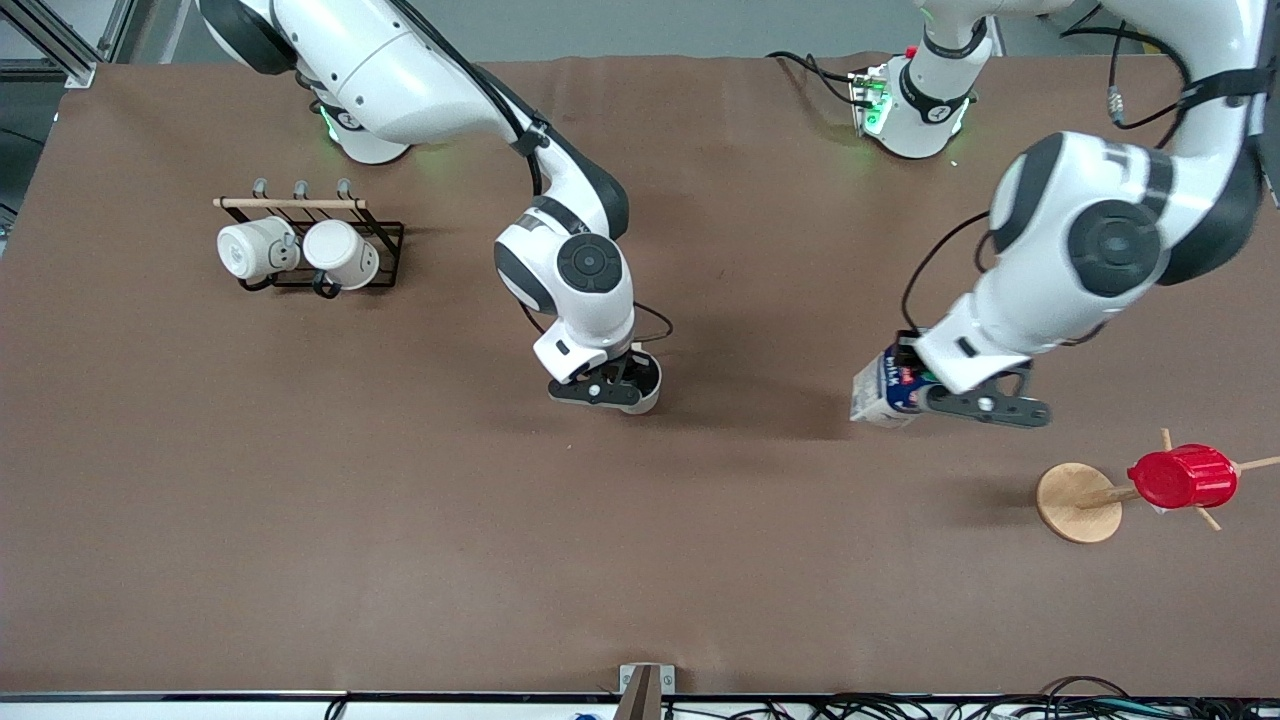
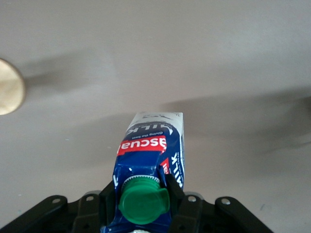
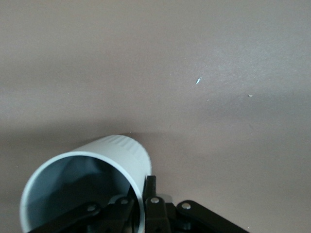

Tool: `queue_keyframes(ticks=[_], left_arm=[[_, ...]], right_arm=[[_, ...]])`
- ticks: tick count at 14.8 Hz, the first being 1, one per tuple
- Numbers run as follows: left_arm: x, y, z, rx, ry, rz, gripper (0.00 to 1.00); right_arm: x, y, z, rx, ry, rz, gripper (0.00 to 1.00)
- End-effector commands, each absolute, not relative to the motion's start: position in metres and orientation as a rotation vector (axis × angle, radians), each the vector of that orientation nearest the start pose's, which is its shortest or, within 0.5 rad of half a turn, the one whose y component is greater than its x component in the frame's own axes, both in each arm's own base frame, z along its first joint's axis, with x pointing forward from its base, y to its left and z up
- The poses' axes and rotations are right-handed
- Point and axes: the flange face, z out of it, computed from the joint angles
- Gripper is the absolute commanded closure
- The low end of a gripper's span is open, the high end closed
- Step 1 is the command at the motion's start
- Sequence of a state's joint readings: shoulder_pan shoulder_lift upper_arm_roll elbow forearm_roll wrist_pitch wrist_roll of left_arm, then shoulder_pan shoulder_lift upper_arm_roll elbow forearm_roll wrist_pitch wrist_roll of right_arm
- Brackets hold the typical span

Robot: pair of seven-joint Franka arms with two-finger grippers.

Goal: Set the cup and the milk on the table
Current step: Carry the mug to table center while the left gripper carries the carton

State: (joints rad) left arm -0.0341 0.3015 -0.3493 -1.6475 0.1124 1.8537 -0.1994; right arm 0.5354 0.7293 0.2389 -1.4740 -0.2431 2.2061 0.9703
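Note:
My left gripper [image 1: 985,405] is shut on the milk [image 1: 885,388], a blue-and-white carton with a red label. It holds the carton by its top, tilted, over the table [image 1: 400,520] toward the left arm's end. In the left wrist view the fingers [image 2: 179,194] clamp the carton [image 2: 150,141] on both sides of its green cap [image 2: 144,203]. My right gripper [image 1: 600,388] is shut on the rim of the cream-white cup [image 1: 646,396] over the middle of the table. In the right wrist view one finger [image 3: 150,183] is outside the cup [image 3: 121,150] and one is inside its grey interior. Its handle and lettering are hidden.
A black wire rack [image 1: 385,250] with two white mugs [image 1: 300,250] stands toward the right arm's end. A red ribbed cup [image 1: 1183,477] hangs on a wooden peg stand with a round disc base [image 1: 1078,502], nearer the front camera than the milk. The disc also shows in the left wrist view [image 2: 7,87].

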Motion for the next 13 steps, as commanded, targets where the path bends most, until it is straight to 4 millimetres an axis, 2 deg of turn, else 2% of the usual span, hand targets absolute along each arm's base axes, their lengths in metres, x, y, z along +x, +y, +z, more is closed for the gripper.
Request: queue_keyframes(ticks=[1, 3, 4, 5, 6, 7, 9, 11, 13], left_arm=[[0.609, -0.245, 0.43, -3.11, 0.324, 0.128, 1.0], [0.615, -0.281, 0.423, -3.149, 0.391, 0.134, 1.0], [0.612, -0.296, 0.415, -3.145, 0.382, 0.144, 1.0], [0.608, -0.311, 0.407, -3.116, 0.369, 0.137, 1.0], [0.612, -0.324, 0.399, -3.094, 0.351, 0.111, 1.0], [0.615, -0.338, 0.394, -3.09, 0.321, 0.095, 1.0], [0.604, -0.365, 0.385, -3.106, 0.294, 0.115, 1.0], [0.592, -0.391, 0.379, -3.11, 0.298, 0.124, 1.0], [0.587, -0.412, 0.37, -3.102, 0.304, 0.116, 1.0]], right_arm=[[0.542, 0.48, 0.257, -3.154, 0.179, -0.121, 0.4], [0.541, 0.481, 0.258, -3.155, 0.177, -0.122, 0.31], [0.541, 0.481, 0.26, -3.151, 0.18, -0.123, 0.21], [0.546, 0.476, 0.268, -3.153, 0.193, -0.125, 0.04], [0.552, 0.469, 0.275, -3.151, 0.198, -0.135, 0.0], [0.561, 0.457, 0.292, -3.148, 0.222, -0.154, 0.0], [0.577, 0.428, 0.338, -3.155, 0.296, -0.185, 0.0], [0.601, 0.369, 0.403, -3.161, 0.372, -0.223, 0.0], [0.612, 0.311, 0.46, -3.182, 0.467, -0.239, 0.0]])
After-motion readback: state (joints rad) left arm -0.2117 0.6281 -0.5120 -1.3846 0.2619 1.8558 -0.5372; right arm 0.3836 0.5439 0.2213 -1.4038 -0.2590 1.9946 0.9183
